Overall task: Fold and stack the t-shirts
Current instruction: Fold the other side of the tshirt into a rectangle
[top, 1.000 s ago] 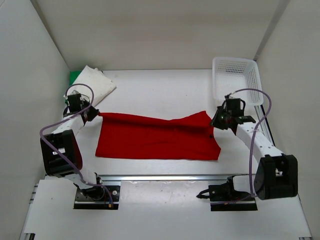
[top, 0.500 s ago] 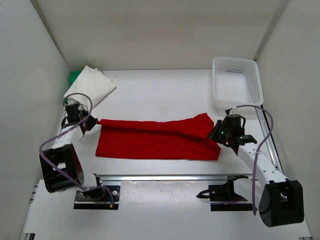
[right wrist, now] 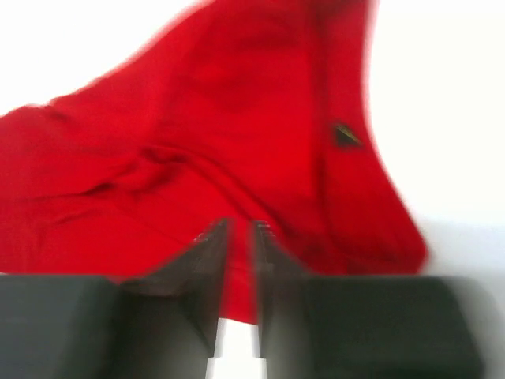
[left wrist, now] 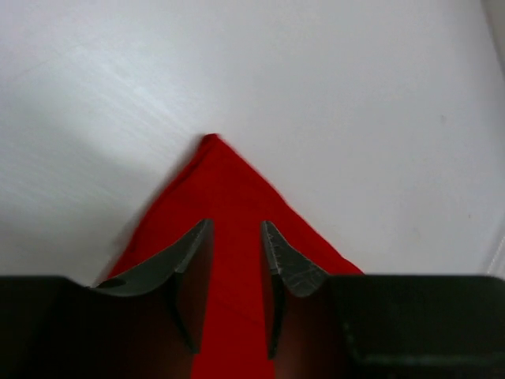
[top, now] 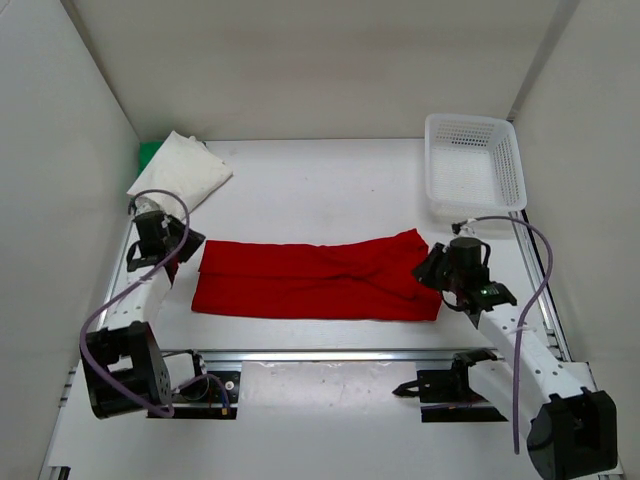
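At the far left corner of the table [top: 320, 190], a sliver of the green t-shirt [top: 149, 153] shows from under the folded white t-shirt [top: 182, 172] lying on it. Nearer, the left gripper [left wrist: 235, 227] is moving above the table at the left end of the red t-shirt [top: 310, 280]. Its fingers [left wrist: 189, 246] are spread a little, and a pointed corner of red cloth lies flat on the table below them and past them.

The red t-shirt is folded into a long band across the middle of the table, well apart from the other two. At its right end the right gripper [right wrist: 238, 227] has its fingers drawn almost together above the cloth, with only a narrow slit between them and red inside it. A small dark tag [right wrist: 344, 135] on the shirt is too blurred to read. The white mesh basket [top: 470, 120] stands at the far right.
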You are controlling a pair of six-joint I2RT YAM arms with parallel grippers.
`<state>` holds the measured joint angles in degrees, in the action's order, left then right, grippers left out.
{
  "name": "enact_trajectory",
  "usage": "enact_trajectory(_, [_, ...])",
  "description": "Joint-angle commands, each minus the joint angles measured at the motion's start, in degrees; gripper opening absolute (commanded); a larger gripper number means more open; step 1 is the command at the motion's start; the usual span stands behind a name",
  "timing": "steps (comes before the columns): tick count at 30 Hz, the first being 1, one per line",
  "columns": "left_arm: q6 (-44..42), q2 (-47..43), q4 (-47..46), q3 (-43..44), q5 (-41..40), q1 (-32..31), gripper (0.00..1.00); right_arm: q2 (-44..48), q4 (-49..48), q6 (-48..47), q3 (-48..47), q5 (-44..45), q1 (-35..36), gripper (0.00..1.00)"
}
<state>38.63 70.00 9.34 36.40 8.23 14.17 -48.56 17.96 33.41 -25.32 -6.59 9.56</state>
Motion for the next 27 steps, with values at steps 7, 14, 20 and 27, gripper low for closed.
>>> enact_trajectory(7, [1.4, -1.1, -8.6, -1.2, -5.3, -22.2, 0.37, -21.6, -9.4, -6.7, -13.6, 1.3, 12.8, 0.13])
enact_trajectory(14, [3.1, 8.3, -15.0, -2.7, -0.8, -22.4, 0.33, -32.8, -12.0, -10.6, -19.4, 2.7, 14.4, 0.38])
enact_trajectory(20, [5.0, 8.1, -19.6, -6.0, -0.4, -22.7, 0.33, -36.6, -13.1, -11.4, -20.3, 1.6, 16.0, 0.39])
enact_trajectory(27, [5.0, 8.9, -20.4, -6.6, 0.1, -22.3, 0.33, -35.7, -10.7, -10.4, -19.1, 1.7, 19.3, 0.06])
